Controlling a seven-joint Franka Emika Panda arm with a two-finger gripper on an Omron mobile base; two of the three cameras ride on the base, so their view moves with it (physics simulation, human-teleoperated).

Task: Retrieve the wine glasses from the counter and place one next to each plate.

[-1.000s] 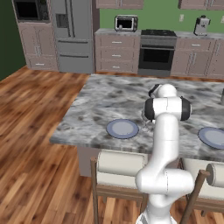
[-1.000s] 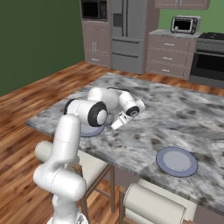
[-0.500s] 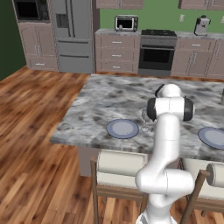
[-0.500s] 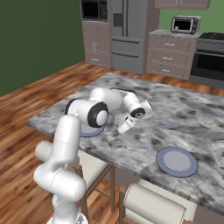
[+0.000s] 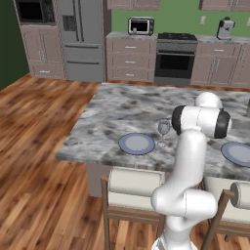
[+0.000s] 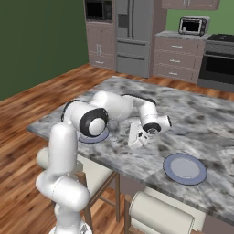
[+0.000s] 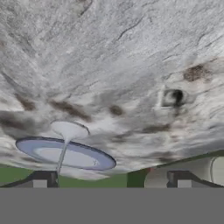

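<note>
A wine glass (image 5: 163, 130) stands upright on the marbled island (image 5: 122, 107), just beside the near plate (image 5: 137, 143) at about 3 o'clock of it in the left base view; in the hand view its round foot (image 7: 69, 129) and thin stem show against the plate's rim (image 7: 65, 154). A second plate (image 6: 184, 167) lies well apart along the island's front edge, at about 4 o'clock of the gripper in the right base view, and I see no glass beside it. Over the last second the jaws have spread wide and the gripper (image 6: 137, 137) has drawn away from the glass toward the second plate, so the glass now stands free. That reads as 1 of 2 placements done, with the other glass still to fetch from the counter (image 5: 132, 36) at 12 o'clock against the green wall; whether it stands there I cannot tell at this size. The gripper's fingers (image 7: 46, 178) are spread fully apart, holding nothing and touching nothing; the stem rises above the left finger in the hand view, well beyond it.
</note>
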